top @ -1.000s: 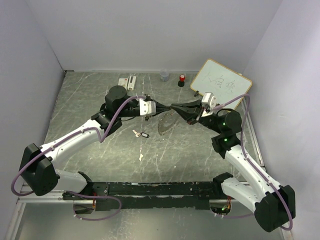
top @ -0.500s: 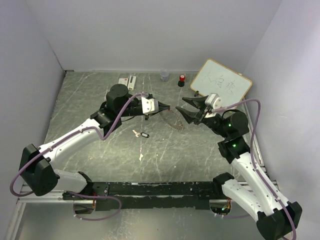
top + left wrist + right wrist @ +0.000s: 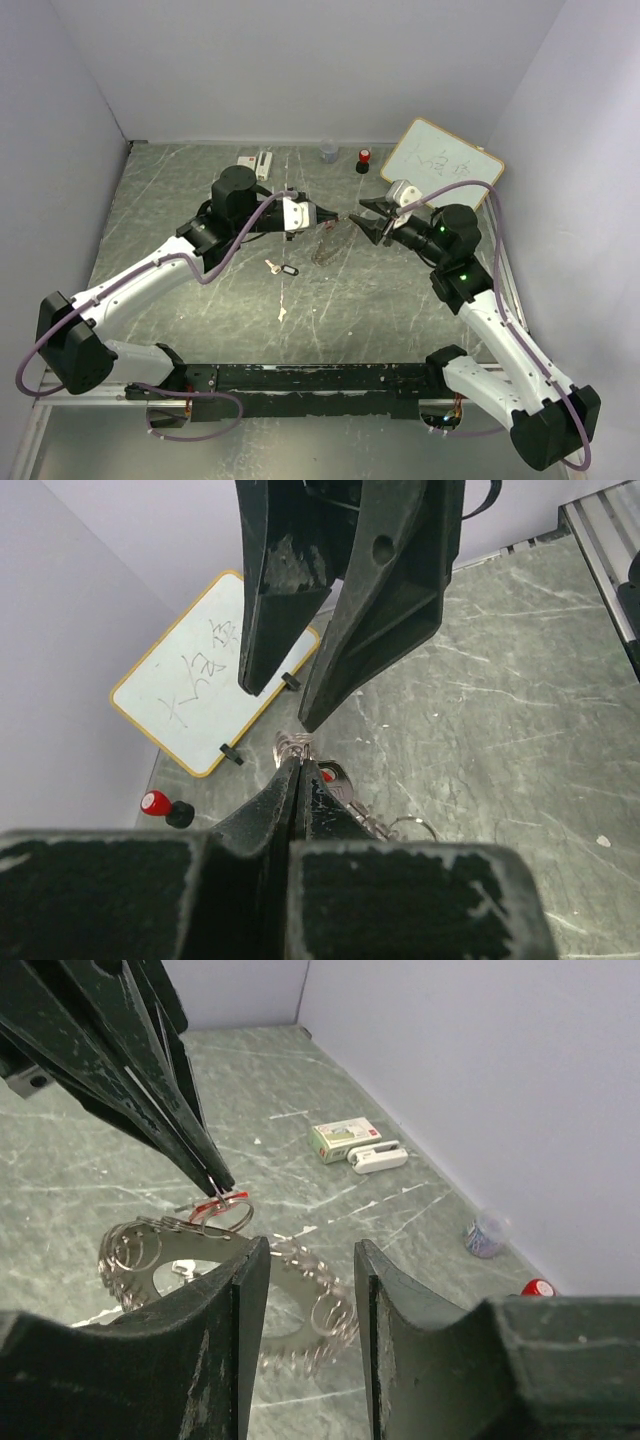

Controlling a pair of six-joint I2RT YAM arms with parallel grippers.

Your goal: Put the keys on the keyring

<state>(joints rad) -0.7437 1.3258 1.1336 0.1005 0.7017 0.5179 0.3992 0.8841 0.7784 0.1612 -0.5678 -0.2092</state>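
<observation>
My left gripper (image 3: 334, 216) is shut on the keyring (image 3: 326, 245), a thin toothed metal ring that hangs tilted below its tip, above the table. In the left wrist view the shut fingertips (image 3: 298, 764) pinch a small coil, with the red-headed key (image 3: 336, 778) right beside them. My right gripper (image 3: 361, 220) stands open just right of the ring, holding nothing. In the right wrist view its jaws (image 3: 308, 1252) frame the keyring (image 3: 300, 1310), apart from it. The black-tagged key (image 3: 284, 268) lies on the table.
A whiteboard (image 3: 442, 165) leans at the back right. A red-topped black cylinder (image 3: 364, 160), a small cup (image 3: 328, 151) and a stapler with a box (image 3: 256, 162) sit along the back wall. A small pale piece (image 3: 283, 314) lies nearer the arms' bases.
My right gripper let go of the keyring, opened and pulled back right, then came closer again with narrower jaws. The keyring now hangs from the left gripper alone.
</observation>
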